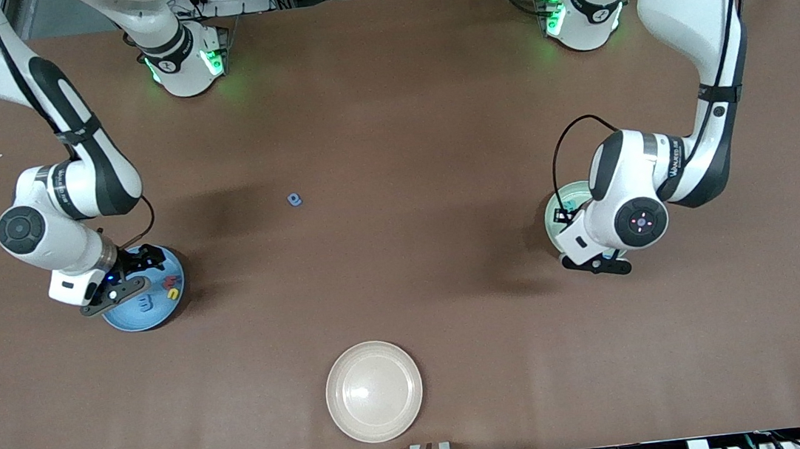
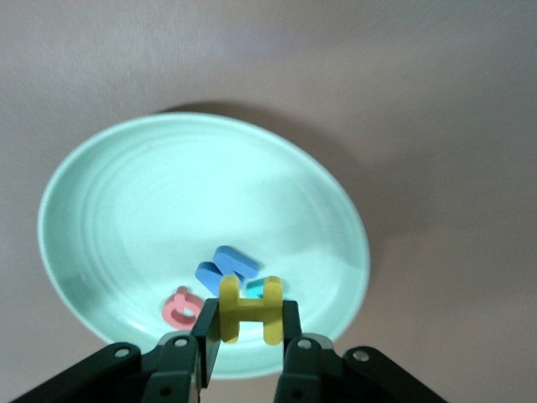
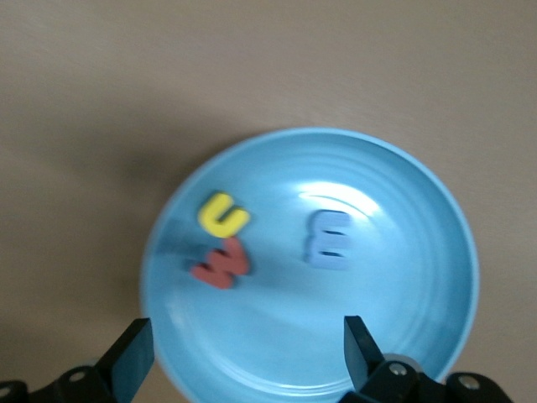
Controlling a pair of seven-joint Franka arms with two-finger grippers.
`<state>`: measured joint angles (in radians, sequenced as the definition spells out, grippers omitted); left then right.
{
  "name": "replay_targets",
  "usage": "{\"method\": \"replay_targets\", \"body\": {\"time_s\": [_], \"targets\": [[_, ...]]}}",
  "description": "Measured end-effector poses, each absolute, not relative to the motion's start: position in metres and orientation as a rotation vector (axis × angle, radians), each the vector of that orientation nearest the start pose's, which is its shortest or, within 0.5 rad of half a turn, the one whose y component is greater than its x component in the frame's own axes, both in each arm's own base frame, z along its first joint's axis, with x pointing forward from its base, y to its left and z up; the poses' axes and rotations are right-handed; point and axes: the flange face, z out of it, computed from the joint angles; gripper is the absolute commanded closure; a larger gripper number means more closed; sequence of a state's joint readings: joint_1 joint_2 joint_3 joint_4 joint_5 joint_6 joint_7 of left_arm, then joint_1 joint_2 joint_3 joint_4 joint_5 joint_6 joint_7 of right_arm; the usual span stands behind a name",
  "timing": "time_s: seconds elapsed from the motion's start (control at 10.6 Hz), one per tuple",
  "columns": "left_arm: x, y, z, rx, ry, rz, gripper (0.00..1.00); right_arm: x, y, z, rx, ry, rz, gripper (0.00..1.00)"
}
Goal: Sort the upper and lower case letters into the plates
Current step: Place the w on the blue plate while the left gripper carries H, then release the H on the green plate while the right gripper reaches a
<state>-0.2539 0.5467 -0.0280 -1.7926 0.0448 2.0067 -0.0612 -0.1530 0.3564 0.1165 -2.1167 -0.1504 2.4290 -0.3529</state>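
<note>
Three plates on the brown table [image 1: 388, 107] in the front view: blue plate [image 1: 129, 321] toward the right arm's end, mint green plate [image 1: 553, 227] toward the left arm's end, cream plate [image 1: 374, 391] nearest the front camera, at 6 o'clock from table centre. A small blue letter [image 1: 295, 200] lies alone on the table near mid-table, at about 12 o'clock from the cream plate, well apart from all plates. Right gripper [image 1: 129, 274] hangs over the blue plate; blue E [image 1: 146, 302], red W [image 1: 170, 283] and yellow U [image 1: 174, 294] lie in it. Left gripper [image 1: 606, 259] is over the mint plate's rim, mostly hidden by the wrist.

Left wrist view: left gripper [image 2: 249, 323] pinched narrow on a yellow H [image 2: 249, 309], held upright over the mint green plate [image 2: 151, 193]. In the plate beside it: a blue letter [image 2: 225, 267], a teal piece [image 2: 258, 288] partly hidden, and a pink letter [image 2: 179, 307].

Right wrist view: right gripper [image 3: 245, 357] jaws spread wide, nothing between them, above the blue plate [image 3: 403, 252]. Yellow U [image 3: 222, 214] touches red W [image 3: 221, 264]; blue E [image 3: 328, 238] lies apart from them, near plate centre.
</note>
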Motion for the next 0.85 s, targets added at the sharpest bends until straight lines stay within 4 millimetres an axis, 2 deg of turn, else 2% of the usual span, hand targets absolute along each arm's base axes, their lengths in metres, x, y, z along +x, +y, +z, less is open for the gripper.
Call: {"method": "replay_targets", "body": {"time_s": [0.19,0.38,0.47,0.56,0.66,0.85], "targets": [[0.580,-0.150,0.206,-2.993,0.394,0.497,1.00,0.572,0.012,0.253,-3.091,-0.693,0.089,0.00],[0.582,-0.131,0.208,-3.000,0.432,0.479,1.00,0.569,0.052,0.254,-3.065,-0.779,0.099,0.00],[0.584,-0.119,0.208,-3.008,0.450,0.469,1.00,0.565,0.078,0.253,-3.046,-0.845,0.107,0.00],[0.586,-0.110,0.207,-3.013,0.453,0.465,0.83,0.559,0.109,0.251,-3.027,-0.915,0.113,0.00],[0.585,-0.108,0.206,-3.015,0.453,0.462,0.01,0.550,0.143,0.250,-3.010,-0.974,0.119,0.00],[0.585,-0.112,0.206,-3.016,0.463,0.456,0.00,0.518,0.212,0.241,-3.005,-1.014,0.149,0.00]]}}
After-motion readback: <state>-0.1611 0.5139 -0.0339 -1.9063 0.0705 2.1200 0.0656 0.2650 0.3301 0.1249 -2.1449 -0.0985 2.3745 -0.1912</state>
